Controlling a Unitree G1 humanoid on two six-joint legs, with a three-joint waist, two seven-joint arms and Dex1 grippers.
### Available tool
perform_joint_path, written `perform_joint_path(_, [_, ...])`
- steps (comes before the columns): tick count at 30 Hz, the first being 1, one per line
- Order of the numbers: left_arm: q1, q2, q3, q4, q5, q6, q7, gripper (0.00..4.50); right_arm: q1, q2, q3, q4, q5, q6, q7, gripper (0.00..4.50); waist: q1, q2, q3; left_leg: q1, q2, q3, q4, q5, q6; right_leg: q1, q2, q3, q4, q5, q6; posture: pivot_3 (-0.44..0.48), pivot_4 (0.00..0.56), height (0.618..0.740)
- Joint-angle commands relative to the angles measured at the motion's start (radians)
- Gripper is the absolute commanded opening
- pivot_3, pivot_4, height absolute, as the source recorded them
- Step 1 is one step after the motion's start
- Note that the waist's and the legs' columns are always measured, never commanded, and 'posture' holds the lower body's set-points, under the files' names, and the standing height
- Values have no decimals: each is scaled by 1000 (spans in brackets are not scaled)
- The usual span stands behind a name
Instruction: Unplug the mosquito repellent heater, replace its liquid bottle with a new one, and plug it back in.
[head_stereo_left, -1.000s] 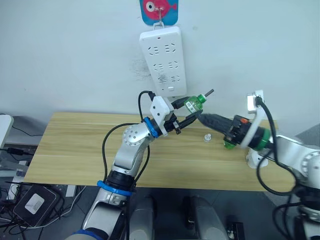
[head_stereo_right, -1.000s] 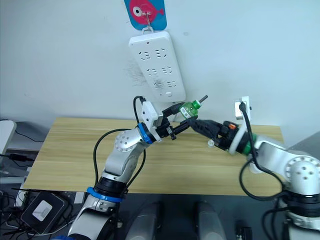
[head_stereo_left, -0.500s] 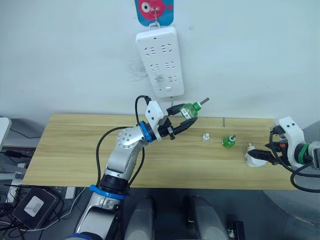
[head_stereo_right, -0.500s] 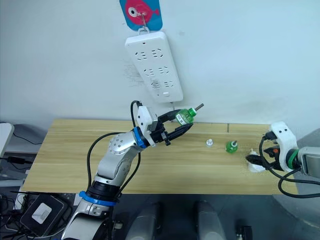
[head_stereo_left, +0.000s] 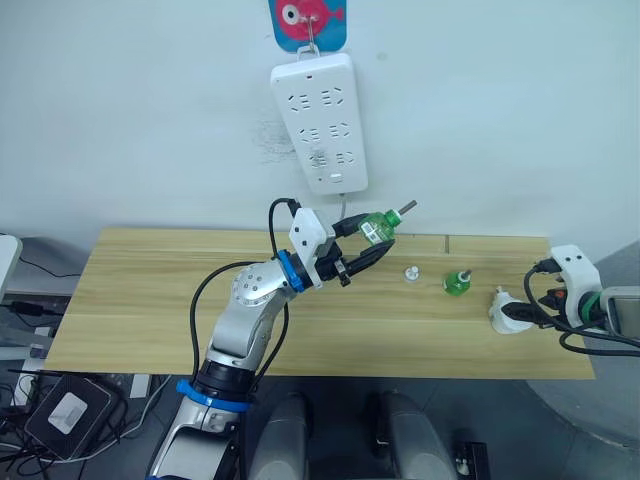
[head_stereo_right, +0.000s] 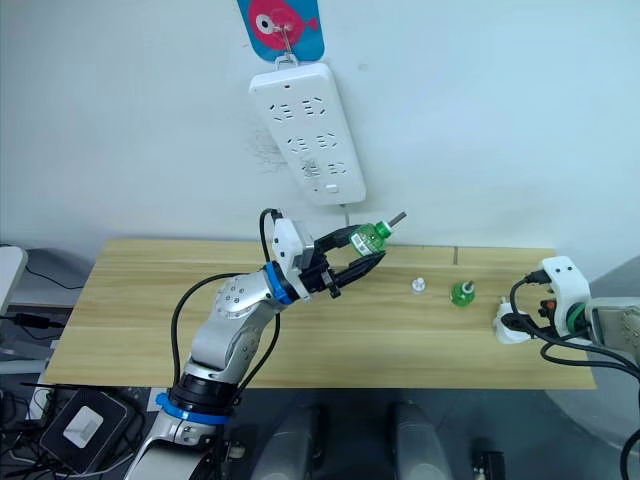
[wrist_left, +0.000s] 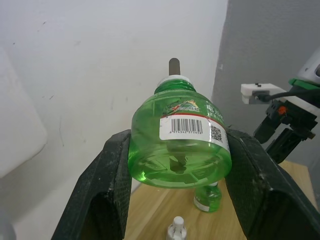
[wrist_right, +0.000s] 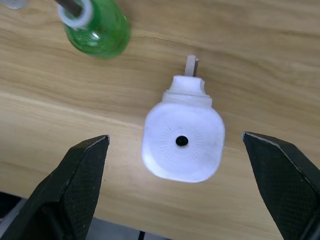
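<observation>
heater: mosquito repellent heater (wrist_right: 183, 142) sat unplugged on the wooden table (head_stereo_left: 150, 300), at the robot's right end, domed face with vent hole up, plug prongs sticking out one side. No bottle fitted.
left gripper: left gripper (wrist_left: 175, 165) was clamped on a green liquid bottle (wrist_left: 179, 145), one finger each side of the belly, wick rod pointing away, held in the air left of the heater and below the wall power strip (head_stereo_left: 320, 120).
right gripper: right gripper (wrist_right: 180, 175) was spread wide, poised directly above the heater, one finger either side, touching nothing.
other bottle: second green bottle (head_stereo_left: 457, 283) stood upright on the table just left of the heater; small white cap (head_stereo_left: 410, 273) further left of it.
power strip: hung on the wall above the table, well apart from the heater, sockets free.
handling, heater: looked like a light hollow plastic shell, stiff, smooth and rounded, so likely to slip or squirt out of a pinch. Best grip probably across the flatter opposite sides of the body, clear of prongs and vent.
handling, bottle: light thin plastic, slick label; wick rod looked fragile, keep it off everything.
step: judged mid-swap. Heater needs picking up next so the bottle can be screwed in.
risk: heater skating across the table as the fingers close.
</observation>
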Motion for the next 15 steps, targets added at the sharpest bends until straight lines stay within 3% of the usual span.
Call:
perform_joint_path(1, [4, 0, -1, -62, -19, -1, 4, 2263, -20, 7, -3, 12, -48, 10, 25, 4453, 1, 0, 0, 0, 0, 0, 0, 0, 0, 0, 0, 0, 0, 0, 0, 33, 299, 740])
perform_joint_path(15, [12, 4, -2, -81, -18, 18, 4, 2263, -60, 87, 43, 105, -210, -43, 87, 4453, 3, 0, 0, 0, 0, 0, 0, 0, 0, 0, 0, 0, 0, 0, 0, 46, 298, 740])
